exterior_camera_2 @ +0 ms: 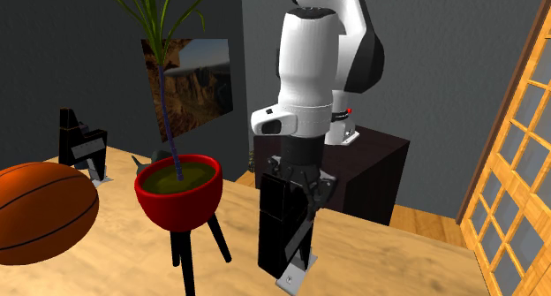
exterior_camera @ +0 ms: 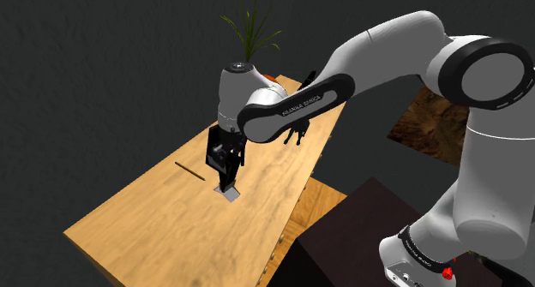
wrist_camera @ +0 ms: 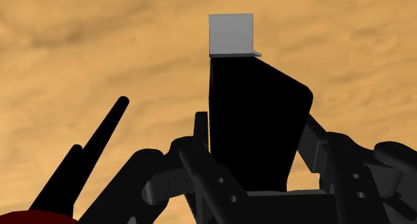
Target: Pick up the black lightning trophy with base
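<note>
The black lightning trophy [exterior_camera_2: 281, 228] stands on its small grey base [exterior_camera_2: 297, 277] on the wooden table [exterior_camera: 163, 225], leaning a little. My gripper [exterior_camera_2: 298, 186] comes down over its top, and the fingers [wrist_camera: 199, 156] press against both sides of the black body [wrist_camera: 252, 116], so it is shut on the trophy. In the wrist view the grey base [wrist_camera: 232, 34] shows beyond the body, over the wood. In the shoulder view the gripper [exterior_camera: 225, 161] sits right above the grey base [exterior_camera: 230, 192]. Whether the base touches the table I cannot tell.
A red pot [exterior_camera_2: 178, 193] on black legs, holding a tall plant, stands close beside the trophy. A basketball [exterior_camera_2: 40, 210] and a second black object on a grey base [exterior_camera_2: 81, 144] lie farther along the table. A thin dark stick [exterior_camera: 189, 171] lies on the wood.
</note>
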`<state>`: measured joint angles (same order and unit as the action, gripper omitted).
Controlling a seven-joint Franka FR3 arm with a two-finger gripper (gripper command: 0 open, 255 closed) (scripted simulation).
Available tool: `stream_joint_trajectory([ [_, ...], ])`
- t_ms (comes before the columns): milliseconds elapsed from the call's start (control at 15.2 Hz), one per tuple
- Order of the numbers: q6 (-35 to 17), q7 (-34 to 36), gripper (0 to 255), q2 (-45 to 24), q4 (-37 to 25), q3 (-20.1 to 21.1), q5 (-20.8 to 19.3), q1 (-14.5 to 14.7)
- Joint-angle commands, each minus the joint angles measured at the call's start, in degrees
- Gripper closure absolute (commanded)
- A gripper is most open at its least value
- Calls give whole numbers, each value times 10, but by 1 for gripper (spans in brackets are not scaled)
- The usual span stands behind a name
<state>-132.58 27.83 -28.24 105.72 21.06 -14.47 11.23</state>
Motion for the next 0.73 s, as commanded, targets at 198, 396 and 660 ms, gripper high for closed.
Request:
stream_joint_trajectory([
  [198,29,-8,255,24,-7,8,12,-5],
  [396,47,-12,255,37,-12,11,19,-7],
  [660,59,-15,255,46,-17,14,24,-9],
])
